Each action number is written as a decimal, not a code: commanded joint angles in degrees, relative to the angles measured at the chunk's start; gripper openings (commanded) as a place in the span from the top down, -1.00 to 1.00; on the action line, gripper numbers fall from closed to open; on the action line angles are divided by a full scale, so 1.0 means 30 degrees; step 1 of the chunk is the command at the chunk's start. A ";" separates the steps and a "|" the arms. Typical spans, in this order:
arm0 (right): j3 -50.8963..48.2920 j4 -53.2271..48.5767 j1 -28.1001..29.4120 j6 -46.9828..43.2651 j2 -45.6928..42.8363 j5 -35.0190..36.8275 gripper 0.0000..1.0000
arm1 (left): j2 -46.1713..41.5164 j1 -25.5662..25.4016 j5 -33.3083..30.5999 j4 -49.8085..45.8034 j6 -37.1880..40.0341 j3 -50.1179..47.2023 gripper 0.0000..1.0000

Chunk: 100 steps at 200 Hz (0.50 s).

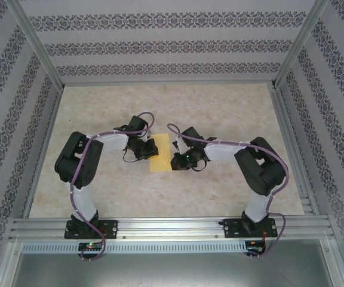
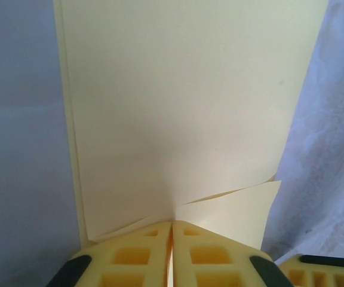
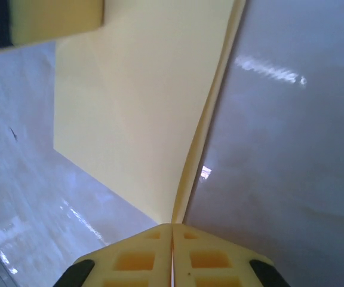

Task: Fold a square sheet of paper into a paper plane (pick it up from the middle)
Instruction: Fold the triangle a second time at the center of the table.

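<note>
Thin, light and floppy, the sheet of paper (image 1: 159,153) creases easily. The closed left end effector (image 2: 172,223) presses down on top of it and the closed right end effector (image 3: 172,225) presses along its right edge.

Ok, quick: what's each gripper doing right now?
Left gripper: shut, pressing down on top of the paper.
Right gripper: shut, pressing at the paper's edge.

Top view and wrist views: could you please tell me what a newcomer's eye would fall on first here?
The yellow paper, folded to a narrow strip in the middle of the table, stands out first. The left gripper and the right gripper flank it, and close up the left presses on top of it and the right at its right edge.
</note>
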 commanded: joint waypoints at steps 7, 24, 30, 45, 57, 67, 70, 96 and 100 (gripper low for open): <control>0.0281 0.2307 -0.0440 0.2195 -0.1665 0.1363 0.64 | -0.0194 -0.0191 0.0261 0.0160 0.0343 -0.0151 0.60; 0.0758 0.2959 -0.0551 0.2808 -0.1274 0.1812 0.52 | -0.1437 -0.0218 0.1008 0.1326 -0.0179 -0.0458 0.51; 0.0954 0.3135 -0.0611 0.2924 -0.1033 0.1736 0.47 | -0.1838 -0.0225 0.1081 0.1605 -0.0333 -0.0635 0.49; 0.1495 0.3372 -0.0766 0.3145 -0.0319 0.1536 0.38 | -0.2780 -0.0243 0.0520 0.1850 -0.0614 -0.1262 0.48; 0.2104 0.3212 -0.0811 0.3033 0.0272 0.1363 0.34 | -0.3254 -0.0228 -0.0147 0.1949 -0.0826 -0.2007 0.48; 0.2522 0.3162 -0.0844 0.2944 0.0722 0.1116 0.32 | -0.3512 -0.0215 -0.0493 0.2202 -0.1054 -0.2585 0.46; 0.2658 0.3131 -0.0866 0.2915 0.0839 0.1041 0.32 | -0.3565 -0.0215 -0.0548 0.2311 -0.1162 -0.2772 0.46; 0.3548 0.2742 -0.1047 0.2521 0.1735 0.0530 0.28 | -0.3730 -0.0227 -0.0250 0.3608 -0.1917 -0.4027 0.41; 0.3673 0.2597 -0.1051 0.2442 0.1844 0.0545 0.27 | -0.3727 -0.0231 -0.0162 0.3829 -0.2014 -0.4156 0.40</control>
